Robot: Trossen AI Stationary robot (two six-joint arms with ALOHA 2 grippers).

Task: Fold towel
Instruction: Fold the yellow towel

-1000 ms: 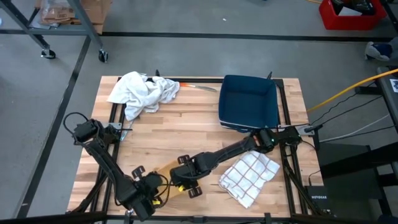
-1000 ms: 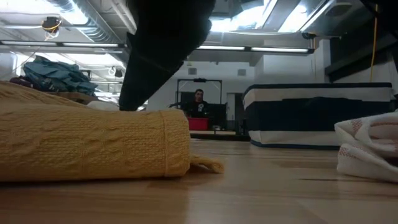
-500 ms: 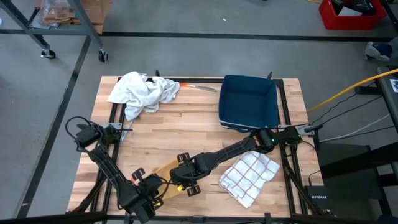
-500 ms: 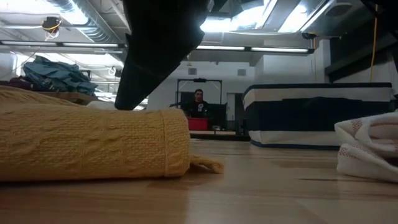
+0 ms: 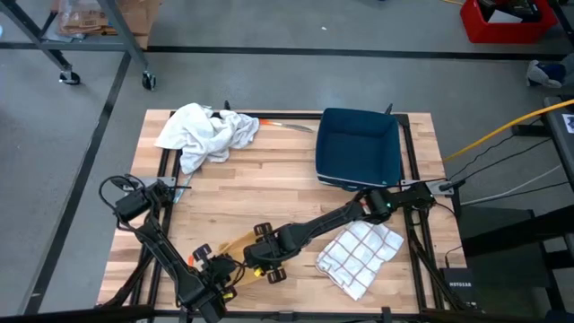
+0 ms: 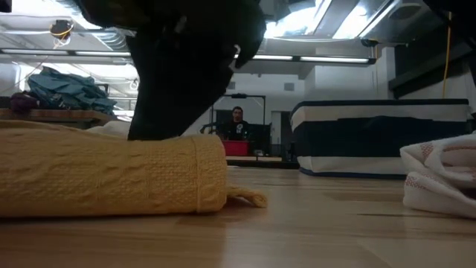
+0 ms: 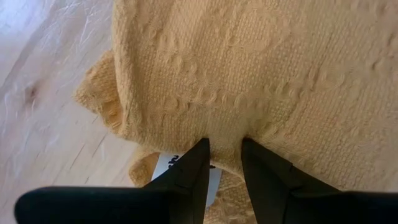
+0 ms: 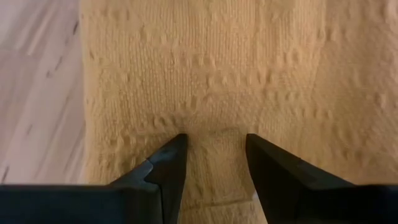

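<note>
A yellow knitted towel [image 5: 235,244] lies folded on the wooden table near its front edge; in the low view it is a thick stack [image 6: 111,175] with a fringe at its end. My left gripper [image 5: 218,269] and my right gripper [image 5: 265,254] both point steeply down onto it and hide most of it from above. Each is part open on the cloth. A white label [image 7: 180,167] peeks out beside the left fingers. My left gripper rests on the towel's top layer [image 7: 225,135] with its two fingers part open, close to a corner of the fold. It comes slanting down from above. The towel rests on the table below it. My right gripper has its two fingers apart on the towel's top surface [image 8: 214,144]. It comes at the cloth slanting down from above, and the cloth puckers around the tips. The towel lies flat on the table.
A crumpled white towel [image 5: 206,133] lies at the far left, a dark blue bin [image 5: 359,148] at the far right, and a white checked cloth [image 5: 359,256] at the near right. Bare wood lies between them in the middle of the table.
Both grippers have sunk toward the table, onto the yellow towel's upper layer. In the low view a dark gripper has come down onto the top of the stack. The folded towel has kept its place.
</note>
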